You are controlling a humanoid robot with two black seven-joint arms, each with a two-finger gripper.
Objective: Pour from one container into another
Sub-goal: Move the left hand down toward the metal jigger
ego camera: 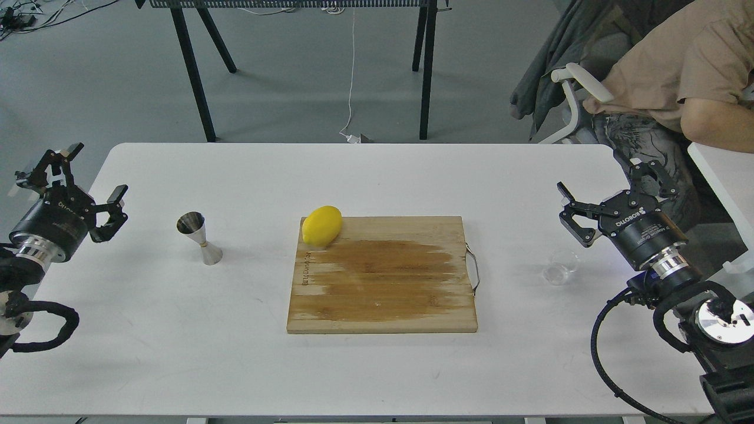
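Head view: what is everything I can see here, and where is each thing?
White table: one, fills the middle of the view.
Bamboo cutting board with a metal handle: one, light brown with a darker patch, table centre.
Yellow lemon: one, on the board's far left corner.
Shiny steel hourglass jigger: one, silver, upright, left of the board.
Small clear glass cup: one, transparent, right of the board.
Black table legs: on the grey floor behind.
Seated person in a tan shirt: one, top right.
Left gripper: black, open, at the table's left edge.
Right gripper: black, open, just beyond the cup.
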